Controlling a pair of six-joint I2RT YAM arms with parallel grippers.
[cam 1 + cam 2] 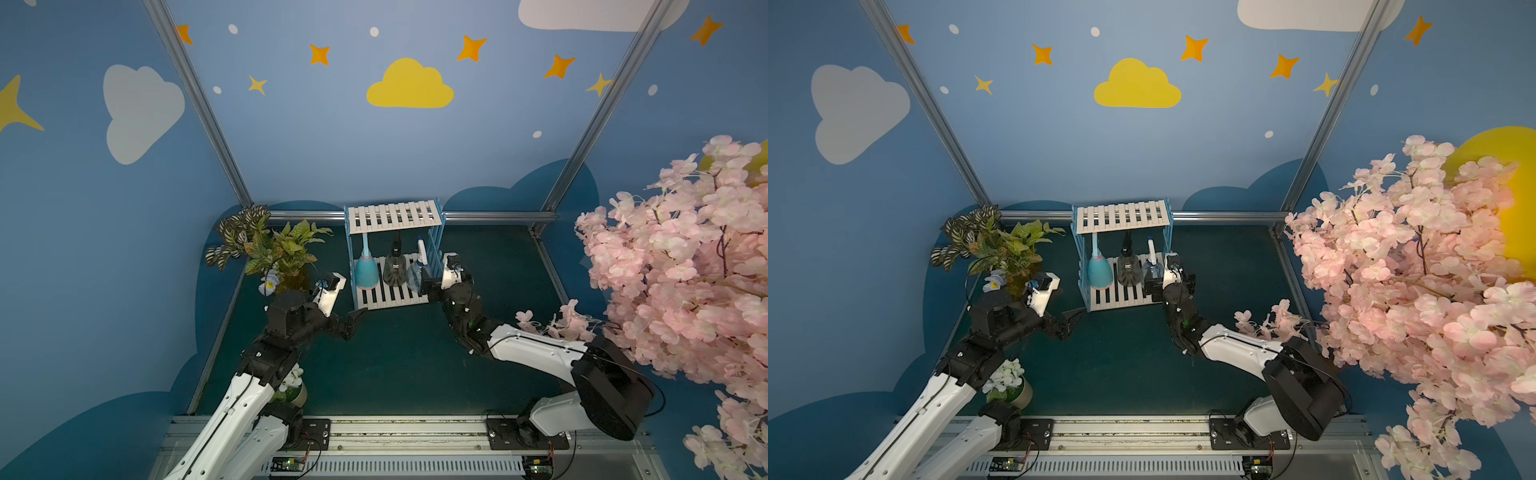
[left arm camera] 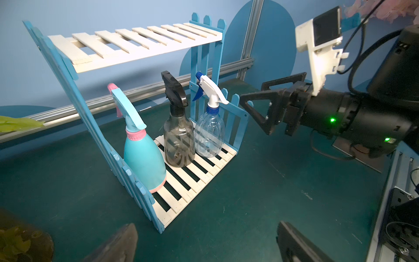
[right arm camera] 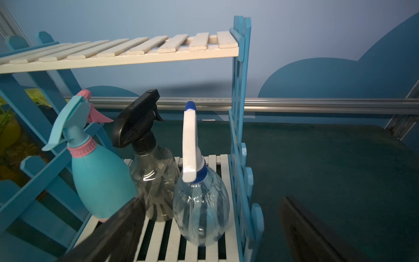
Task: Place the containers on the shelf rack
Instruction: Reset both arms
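All three cone-shaped trigger spray bottles are seen upright in a row on the lower slatted shelf of the small white-and-light-blue picket-fence shelf rack (image 2: 136, 45), set at the middle of the back edge of the dark green table (image 1: 399, 374). The opaque light blue bottle with pink trim (image 2: 145, 158) is at the left end and the smoky black bottle (image 2: 179, 140) in the middle. The clear bottle with white-and-blue nozzle (image 2: 209, 136) is at the right end, just beside the right fence. Placement is judged done, with only a retreat to be made. The right end effector (image 1: 431, 287) is spread wide and holds nothing, at the rack's front right corner; in its wrist view the jaws appear to straddle the clear bottle and the right fence. Main risk: on a crooked pull-back a finger could be caught on a picket and the rack dragged, or the clear bottle nudged into its neighbour and the row toppled. The left end effector (image 1: 353, 323) is likewise wide open and empty, near the rack's front left corner. Open room is found on the bare table before the rack and to its right. The back left corner is crowded by leafy potted plants (image 1: 270, 249), and pink blossom branches (image 1: 552, 324) overhang the right edge beside the right arm.
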